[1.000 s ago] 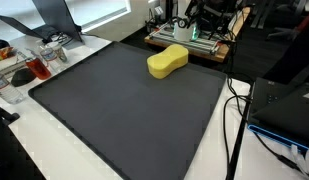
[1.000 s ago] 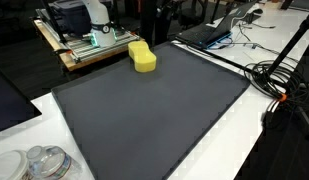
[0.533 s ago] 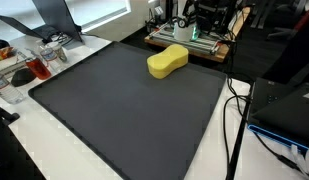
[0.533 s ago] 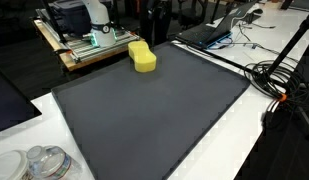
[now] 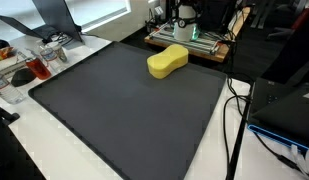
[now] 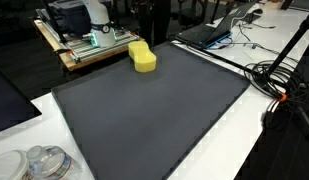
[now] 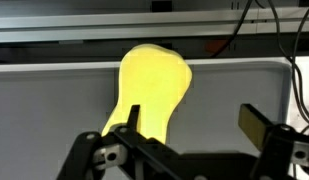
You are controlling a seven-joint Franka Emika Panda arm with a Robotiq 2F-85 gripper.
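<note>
The gripper (image 7: pixel 190 114) stands open with nothing held. In the wrist view its two flat, blocky fingers (image 7: pixel 256 124) rise from black linkage at about 7 and 4 o'clock, well apart. The finger at 7 o'clock overlaps the near end of the sponge (image 7: pixel 154 86), though whether it touches cannot be told. The sponge is bright yellow, soft-looking and matte. It has rounded lobes and a pinched waist like a peanut, and here it runs from the centre up toward 12 o'clock. In both exterior views it (image 5: pixel 168 62) (image 6: pixel 142 56) lies flat near the far edge of the mat (image 5: pixel 124 115) (image 6: pixel 154 110), at roughly 12 o'clock on it. The mat is a large, dark grey, dull rectangular sheet with a thin raised border, spread over a smooth white table (image 5: pixel 54 160). Just beyond the sponge stands a wooden stand (image 5: pixel 189 42) carrying equipment with a green glow. Black cables (image 6: pixel 276 75) loop off the mat's side at 3 o'clock, with a laptop (image 6: pixel 209 32) at 1 o'clock. Clear glass jars (image 6: pixel 42 162) sit at 7 o'clock in an exterior view.
</note>
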